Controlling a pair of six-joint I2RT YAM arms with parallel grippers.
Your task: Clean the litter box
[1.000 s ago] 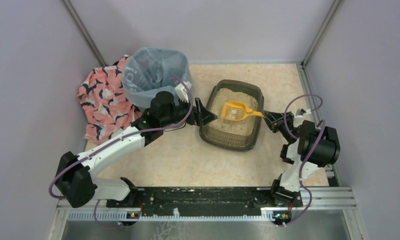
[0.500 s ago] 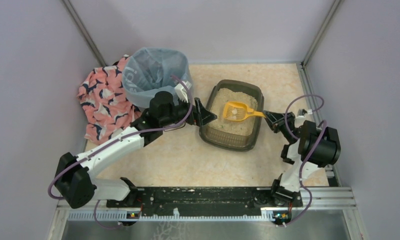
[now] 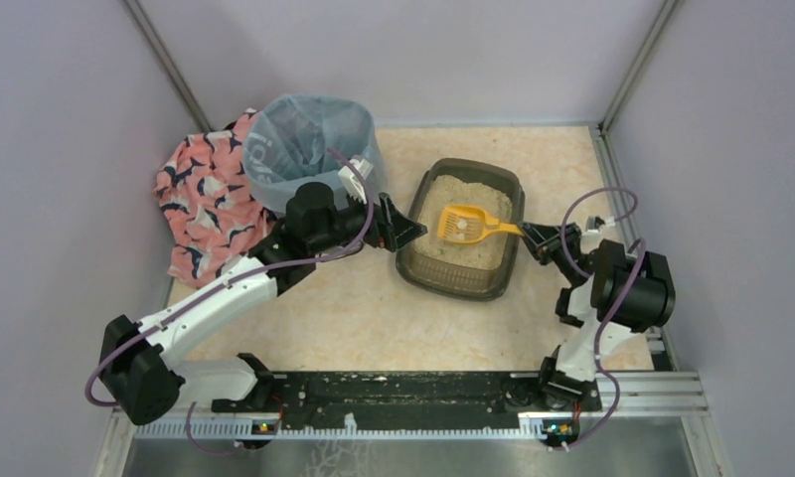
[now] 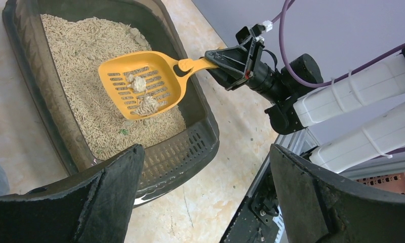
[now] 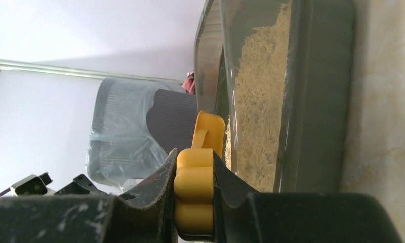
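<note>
Here the litter box (image 3: 458,283), a shallow grey-brown translucent plastic tray with rounded corners and a slotted rim, sat on the mottled beige tabletop (image 3: 374,318) right of centre, filled with pale granular litter (image 4: 74,61). To its left stood a tall bin (image 3: 309,144) lined with a crinkled light blue bag, and a pink patterned cloth (image 3: 207,199) lay bunched further left.

The right arm folded up from its base and reached left, its tool (image 3: 530,232) clamped tight on the handle end of a yellow plastic scoop (image 3: 478,217). The slotted pan was held roughly level above the litter, with a few whitish lumps (image 4: 139,83) resting in it.

The left arm stretched diagonally from the near left. Its tool (image 3: 405,229) was spread wide and held nothing, hanging just beside the box's left rim, between box and bin.

Compared with a second before, the left arm had risen slightly, its elbow shifting left and nearer. The scoop and right tool had barely moved.
</note>
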